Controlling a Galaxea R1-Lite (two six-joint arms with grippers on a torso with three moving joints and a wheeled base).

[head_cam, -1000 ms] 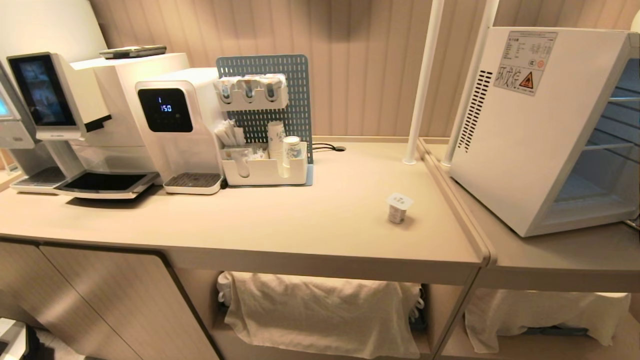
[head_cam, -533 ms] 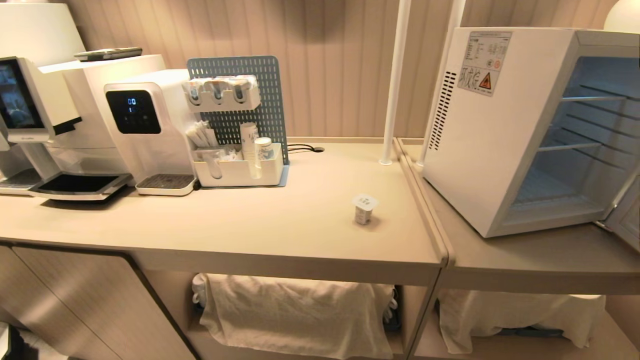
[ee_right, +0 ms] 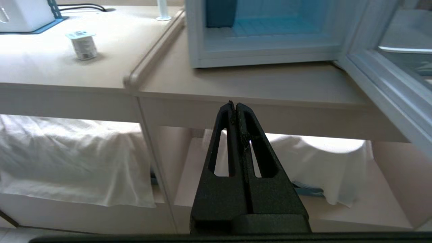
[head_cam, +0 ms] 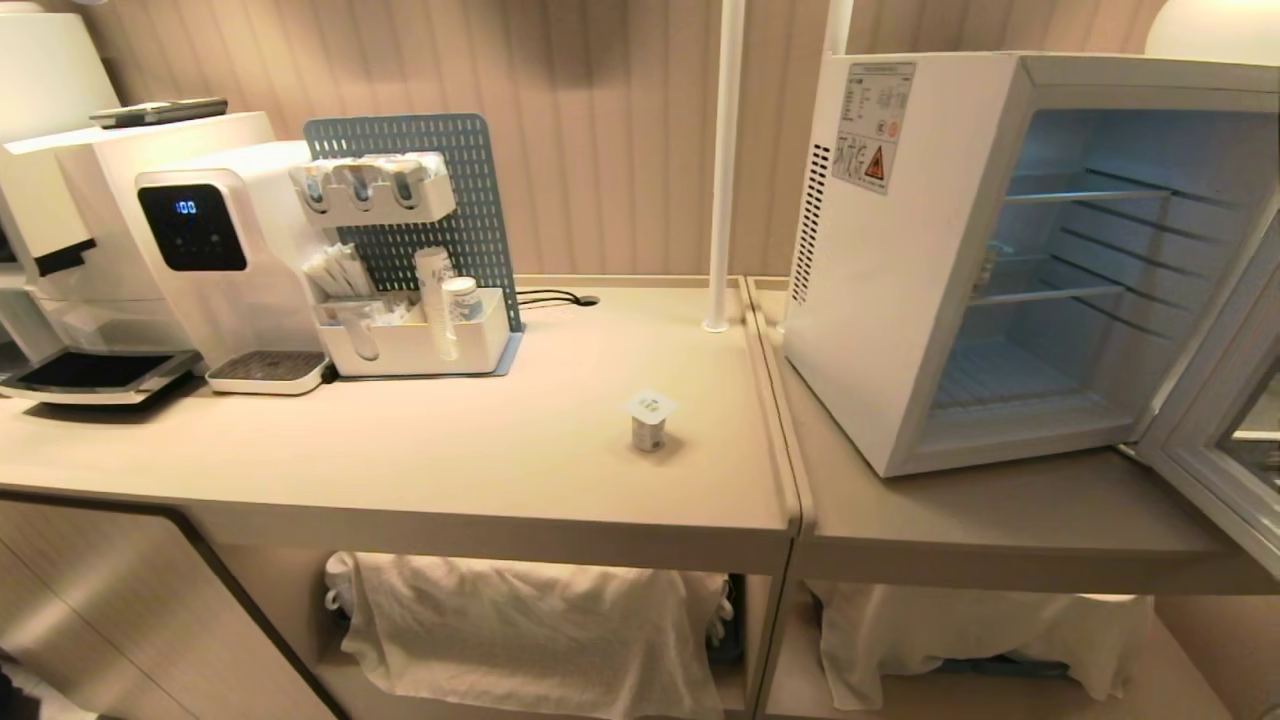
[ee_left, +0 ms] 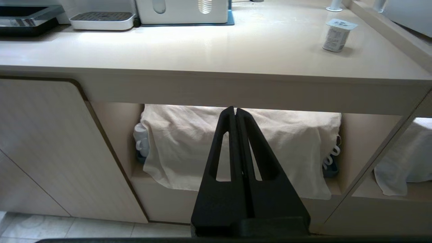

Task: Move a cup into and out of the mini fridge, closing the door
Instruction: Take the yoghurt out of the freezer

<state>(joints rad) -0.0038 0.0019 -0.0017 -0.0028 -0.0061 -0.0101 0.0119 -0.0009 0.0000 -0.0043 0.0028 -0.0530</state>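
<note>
1. The head view shows the cup (head_cam: 650, 420) on the tabletop (head_cam: 450, 450), at 9 o'clock from the mini fridge (head_cam: 900, 300), whose door (head_cam: 1215, 420) is open.
2. Only the wrist views show the left tool (ee_left: 235, 110) and right tool (ee_right: 234, 105), both pressed together, holding nothing.

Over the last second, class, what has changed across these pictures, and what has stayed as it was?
Only the robot moved: the head view swung right, so everything slid left in the picture and more of the mini fridge and its open door shows. Nothing was taken hold of or let go. The cup stays on the counter; the left gripper and right gripper stay shut and low, before the counter's edge.
</note>
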